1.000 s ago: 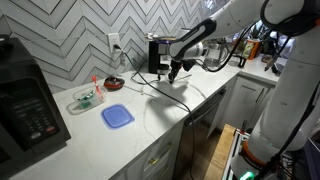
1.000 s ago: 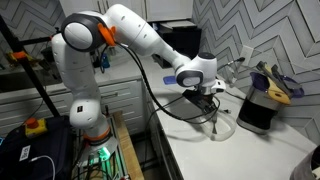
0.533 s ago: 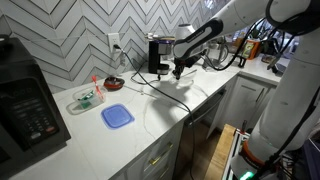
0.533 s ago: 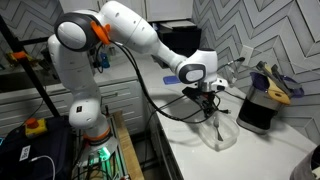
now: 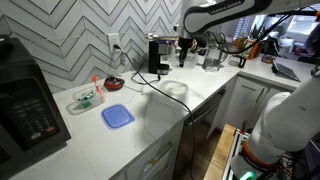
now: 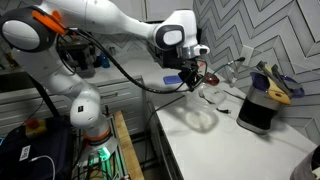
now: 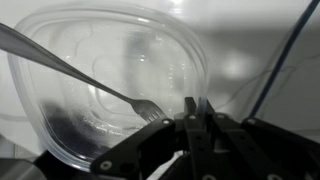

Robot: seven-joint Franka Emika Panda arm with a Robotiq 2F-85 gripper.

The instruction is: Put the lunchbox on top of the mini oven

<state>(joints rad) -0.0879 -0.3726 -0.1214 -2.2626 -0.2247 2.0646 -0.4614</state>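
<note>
The mini oven (image 5: 24,105) is the big black box with a keypad at the counter's near left end in the first exterior view. The lunchbox (image 5: 86,98) is a clear container with green and red contents, standing on the counter next to the oven. Its blue lid (image 5: 117,116) lies flat beside it. My gripper (image 5: 184,58) hangs high above the counter, far from the lunchbox, and also shows in an exterior view (image 6: 188,80). In the wrist view its fingers (image 7: 195,112) are closed on the rim of a clear bowl.
A clear plastic bowl (image 7: 100,90) with a metal fork (image 7: 80,70) in it hangs from the gripper, and shows in both exterior views (image 5: 176,89) (image 6: 200,118). A slim black coffee maker (image 5: 155,55) (image 6: 258,105) stands by the wall. A black cable runs across the counter.
The gripper has risen with the clear bowl and the arm has swung upward and back. The lunchbox and lid have not moved.
</note>
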